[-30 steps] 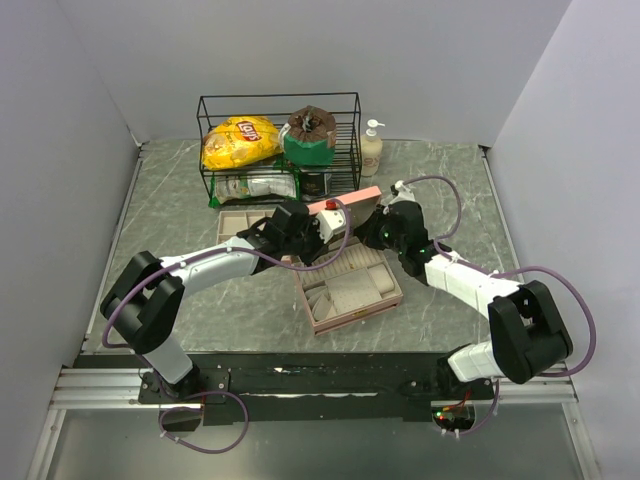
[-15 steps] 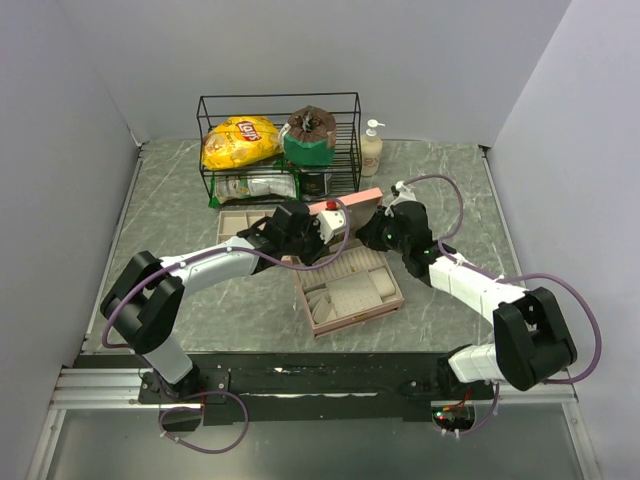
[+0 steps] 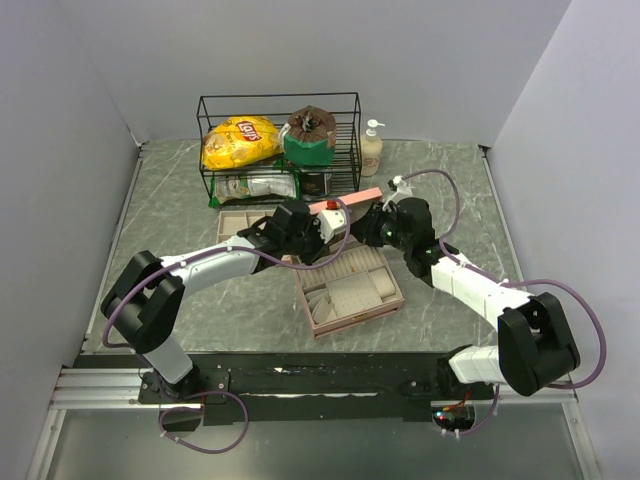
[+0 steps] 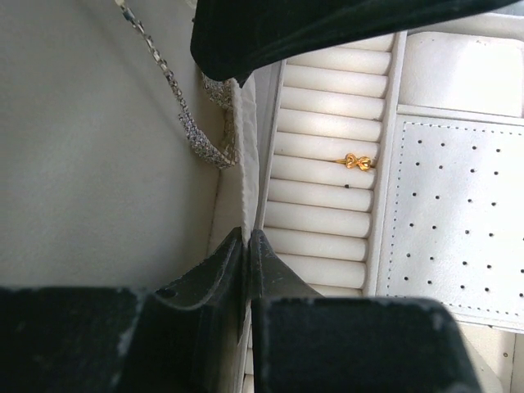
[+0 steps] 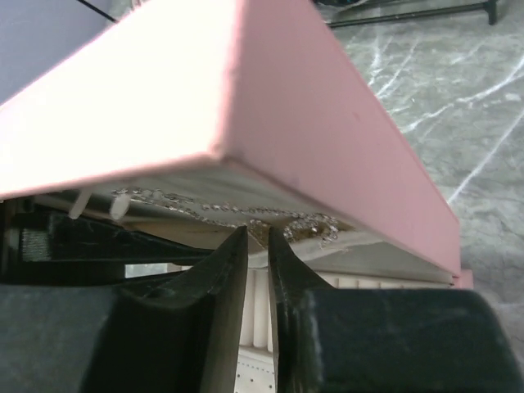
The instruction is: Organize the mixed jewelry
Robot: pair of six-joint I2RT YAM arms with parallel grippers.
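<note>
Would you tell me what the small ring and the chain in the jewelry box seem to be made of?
The ring looks like polished gold-toned metal: yellow with bright glints. The chain looks like silver-toned metal, its links grainy and sparkling, perhaps set with tiny stones; too blurred to confirm.

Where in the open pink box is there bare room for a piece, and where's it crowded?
Free: the white perforated panel beside the white padded ring rolls, and the rolls around the small gold ring. Crowded: the rolls' other side, where a silver chain hangs near the left hand.
</note>
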